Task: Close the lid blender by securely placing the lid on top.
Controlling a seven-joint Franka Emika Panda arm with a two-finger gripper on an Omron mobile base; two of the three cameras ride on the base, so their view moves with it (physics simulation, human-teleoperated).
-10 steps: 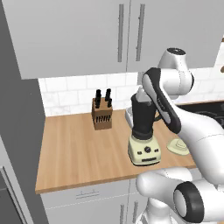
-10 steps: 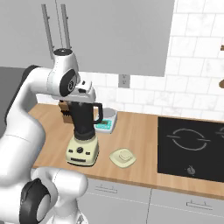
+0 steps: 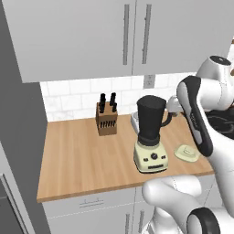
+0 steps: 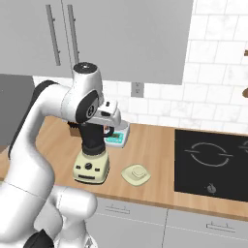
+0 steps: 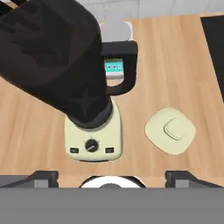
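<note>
Pale cream-yellow round lid (image 5: 170, 131) is lying on wooden tabletop (image 5: 175, 61) beside dark-jarred, cream-based blender (image 5: 89, 131); pincer (image 5: 111, 176) is being held released above both.

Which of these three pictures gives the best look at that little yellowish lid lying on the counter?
The hand view: the lid is seen from above, large and unobstructed, its raised centre knob plain. The right base view shows it smaller beside the blender. In the left base view the arm is just right of it.

On the counter (image 3: 82, 160), the lid (image 3: 187, 152) lies right of the blender (image 3: 150, 137); the knife block (image 3: 106, 121) stands behind-left.
</note>
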